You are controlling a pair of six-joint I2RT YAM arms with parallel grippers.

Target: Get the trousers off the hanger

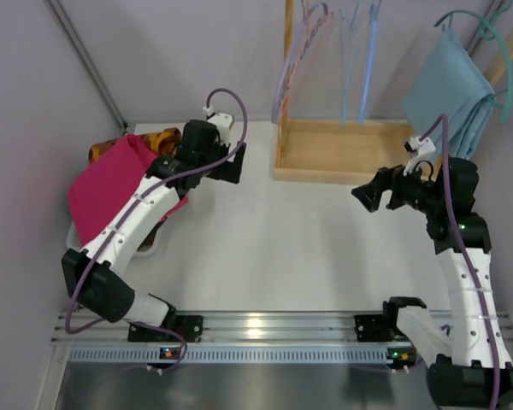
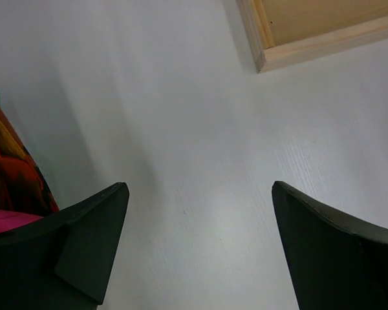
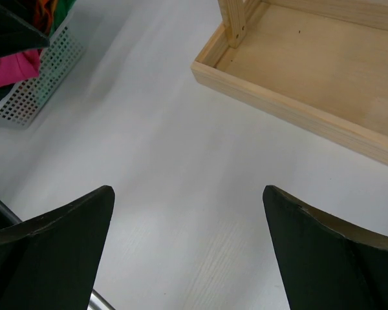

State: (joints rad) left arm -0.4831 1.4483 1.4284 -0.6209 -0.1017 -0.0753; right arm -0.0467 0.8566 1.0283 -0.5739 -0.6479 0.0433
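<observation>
Teal-blue trousers (image 1: 445,90) hang folded over green hanger (image 1: 487,30), far right; fold keeps them up; left gripper (image 2: 200,187) & right gripper (image 3: 187,190) wide open, empty, above table (image 1: 282,248), prob. ready to grab.

A magenta cloth (image 1: 111,190) sits at nine o'clock on the white counter (image 1: 274,248), draped over an orange-brown patterned cloth (image 1: 158,137) in a perforated basket (image 3: 35,84). At one o'clock, a wooden tray (image 1: 342,175) stands beneath a pink-lilac hanger (image 1: 299,60) and light blue hangers (image 1: 359,51).

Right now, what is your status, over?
Left gripper and right gripper open, empty. Light blue-teal fabric trousers hang on thin teal-green plastic hanger, untouched. Path from right gripper seems clear.
</observation>
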